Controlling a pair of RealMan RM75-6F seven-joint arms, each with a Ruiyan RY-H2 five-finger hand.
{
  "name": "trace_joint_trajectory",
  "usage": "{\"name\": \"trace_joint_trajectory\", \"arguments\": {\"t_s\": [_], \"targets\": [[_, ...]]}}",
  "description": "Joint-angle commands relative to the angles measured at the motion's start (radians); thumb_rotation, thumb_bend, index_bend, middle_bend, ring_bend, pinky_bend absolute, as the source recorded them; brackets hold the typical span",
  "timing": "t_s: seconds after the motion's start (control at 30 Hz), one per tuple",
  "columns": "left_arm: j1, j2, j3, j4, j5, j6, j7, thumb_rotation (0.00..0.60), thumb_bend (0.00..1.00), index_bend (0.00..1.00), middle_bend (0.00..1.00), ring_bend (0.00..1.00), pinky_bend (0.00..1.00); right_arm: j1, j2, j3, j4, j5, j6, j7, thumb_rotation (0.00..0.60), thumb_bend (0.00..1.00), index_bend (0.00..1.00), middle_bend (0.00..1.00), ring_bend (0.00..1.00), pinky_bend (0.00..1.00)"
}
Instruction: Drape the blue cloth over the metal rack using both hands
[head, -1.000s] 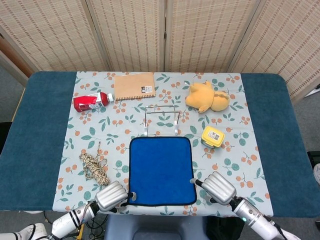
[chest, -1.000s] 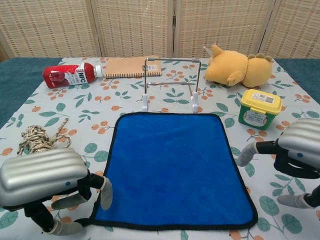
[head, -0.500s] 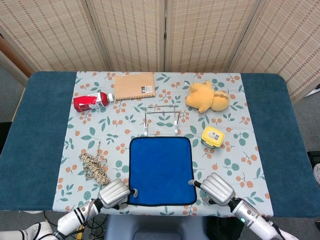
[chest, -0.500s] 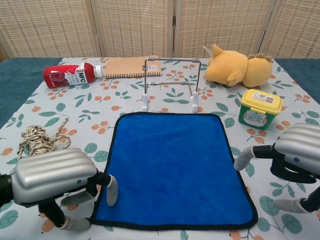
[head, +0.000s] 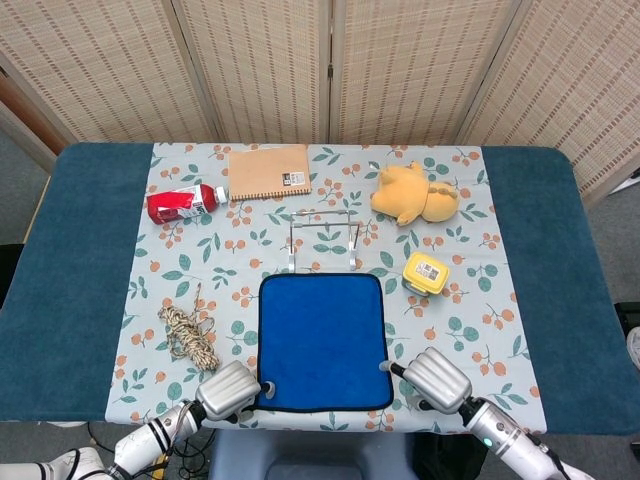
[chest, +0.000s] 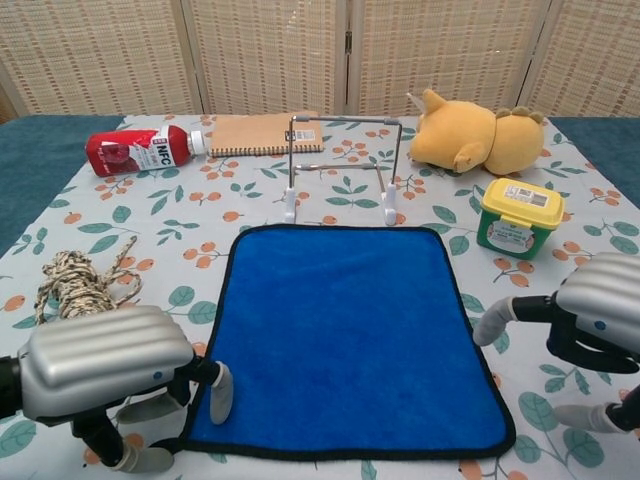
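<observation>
Bottle (chest: 140, 151) at upper left reads "NFC". Cloth (chest: 345, 335) lies flat at centre, below the rack (chest: 342, 168). Both hands have slid lower: left hand (chest: 105, 368) and right hand (chest: 600, 305) empty, fingers spread at its lower corners.

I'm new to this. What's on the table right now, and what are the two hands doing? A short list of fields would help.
cloth: blue cloth lies flat on the flowered tablecloth, near the front edge
rack: metal rack stands upright just behind the cloth, bare
left hand: left hand at the cloth's front left corner, holding nothing
right hand: right hand beside the cloth's right edge, holding nothing
other things: red bottle lying down, notebook, plush toy, yellow tub, rope bundle
task progress: cloth not yet lifted
</observation>
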Motion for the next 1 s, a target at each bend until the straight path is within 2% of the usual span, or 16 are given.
{"name": "trace_joint_trajectory", "arguments": {"t_s": [0.03,0.53,1.0], "targets": [[-0.001,-0.012,-0.004,0.006,-0.017,-0.008,0.015,0.600,0.24,0.41,0.88,0.89,1.00,-0.001,-0.002,-0.003,0.002,0.000,0.001,0.000,0.600,0.19,0.29,0.92,0.83,0.92],[0.003,-0.041,-0.018,0.029,-0.049,0.016,0.020,0.600,0.25,0.44,0.88,0.89,1.00,0.008,-0.016,-0.010,0.013,0.004,-0.003,0.006,0.600,0.23,0.29,0.92,0.83,0.92],[0.000,-0.060,-0.013,0.053,-0.037,0.040,-0.032,0.600,0.43,0.52,0.89,0.90,1.00,0.009,-0.023,0.003,0.026,0.033,0.005,0.018,0.600,0.23,0.29,0.92,0.83,0.92]]}}
